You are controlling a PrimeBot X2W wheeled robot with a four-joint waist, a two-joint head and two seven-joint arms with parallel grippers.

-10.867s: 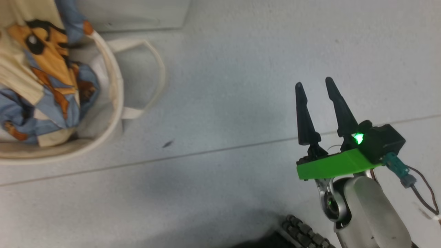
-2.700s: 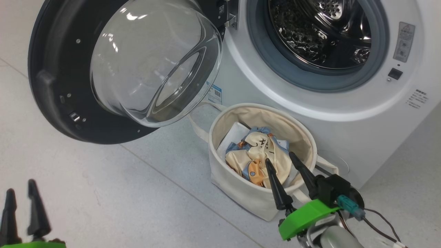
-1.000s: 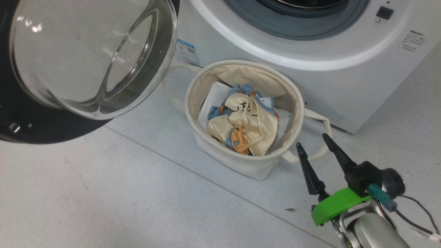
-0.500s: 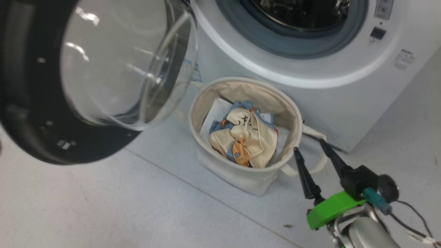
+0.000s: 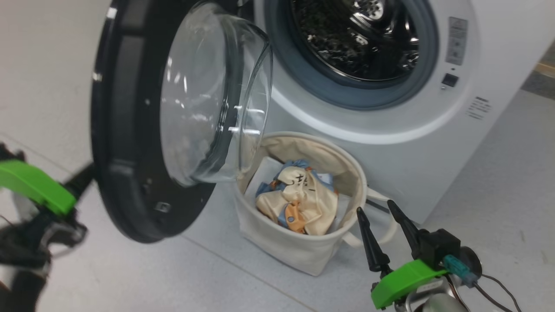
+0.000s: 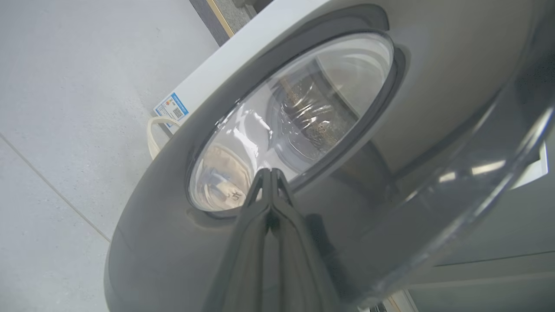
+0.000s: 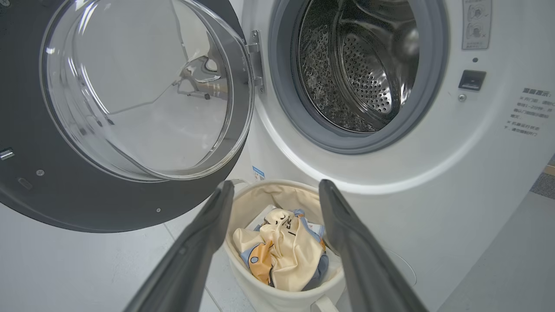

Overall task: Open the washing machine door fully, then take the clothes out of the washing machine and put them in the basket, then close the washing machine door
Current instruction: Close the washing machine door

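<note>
The washing machine door [image 5: 125, 143] stands part-way swung, its glass bowl [image 5: 208, 108] hanging over the basket's left rim. My left gripper [image 5: 84, 175] is blurred behind the door; in the left wrist view it [image 6: 271, 173] is shut, tips against the door's outer face [image 6: 173, 242]. The washing machine [image 5: 390, 151] shows its steel drum [image 5: 355, 39] with no garment visible inside. The clothes [image 5: 299, 199] lie bunched in the cream basket [image 5: 299, 253]. My right gripper [image 5: 375, 209] is open with nothing between its fingers, just right of the basket; it [image 7: 275, 185] looks over the clothes [image 7: 282, 251].
A flat white pad [image 5: 271, 169] lies under the clothes in the basket. The basket's loop handle [image 5: 381, 225] hangs beside my right fingers. A blue sticker [image 6: 171, 108] marks the machine's lower front. Grey tiled floor [image 5: 498, 182] spreads right of the machine.
The door has swung from wide open toward the machine. My left gripper has come into view behind its outer side. The head camera shifted; the right gripper stays open by the basket.
</note>
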